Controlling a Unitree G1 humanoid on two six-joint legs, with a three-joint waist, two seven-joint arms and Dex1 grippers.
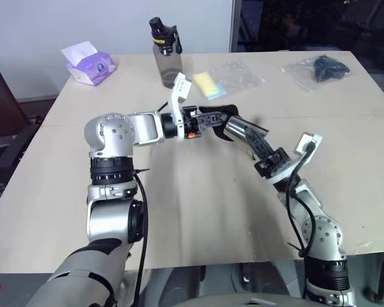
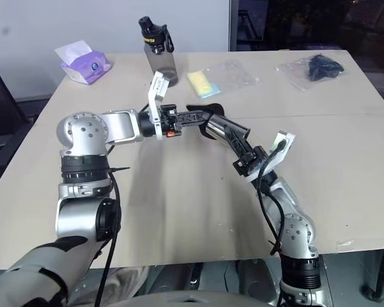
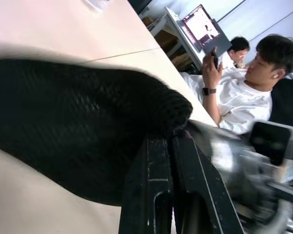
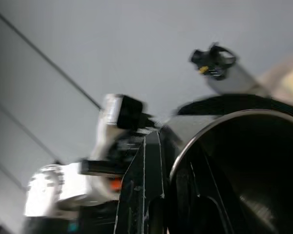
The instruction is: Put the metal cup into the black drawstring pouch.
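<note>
Above the middle of the table, my left gripper (image 1: 214,117) is shut on an edge of the black drawstring pouch (image 1: 225,110), a small dark fabric bag that hangs off its fingers (image 3: 156,195). The metal cup (image 1: 244,131) is tilted in the air, with its far end tucked against the pouch fabric (image 3: 78,131). I cannot tell whether that end is inside the pouch's mouth. My right gripper (image 1: 263,152) is shut on the cup's open rim (image 4: 244,161), one finger (image 4: 141,185) outside the wall.
A grey water bottle (image 1: 165,51) with a black cap stands at the back of the table (image 1: 198,211). A purple tissue pack (image 1: 89,64) lies back left, a yellow item in a clear bag (image 1: 227,80) behind the grippers, and a dark object in a clear bag (image 1: 319,67) back right. Two seated people (image 3: 248,92) are beyond the table.
</note>
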